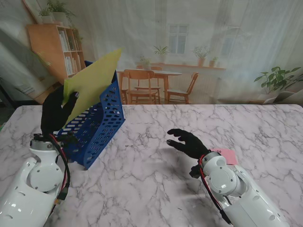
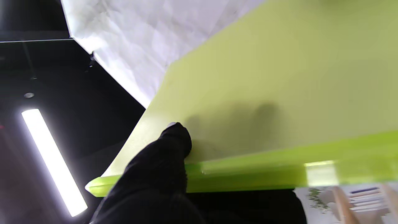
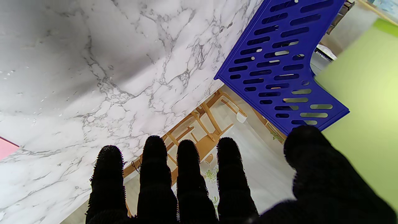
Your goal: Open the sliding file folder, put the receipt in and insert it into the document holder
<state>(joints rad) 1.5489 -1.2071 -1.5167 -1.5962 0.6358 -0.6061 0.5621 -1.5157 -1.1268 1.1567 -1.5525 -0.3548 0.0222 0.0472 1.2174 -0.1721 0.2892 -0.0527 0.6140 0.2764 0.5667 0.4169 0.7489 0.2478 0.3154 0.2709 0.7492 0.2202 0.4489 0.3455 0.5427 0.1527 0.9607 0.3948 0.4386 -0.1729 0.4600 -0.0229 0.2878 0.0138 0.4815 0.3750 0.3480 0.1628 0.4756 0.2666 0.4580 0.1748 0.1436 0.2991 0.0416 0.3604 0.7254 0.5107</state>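
Note:
A yellow-green file folder tilts in the air with its lower part inside the blue perforated document holder at the table's left. My left hand is shut on the folder's near edge, thumb on its face. In the left wrist view the thumb presses the folder. My right hand hovers open over the table's middle, fingers spread, holding nothing. The right wrist view shows the holder and folder beyond its fingers. A pink receipt lies by the right wrist.
The marble table stretches between both arms. A printed backdrop of a room with shelves and chairs stands behind the far edge.

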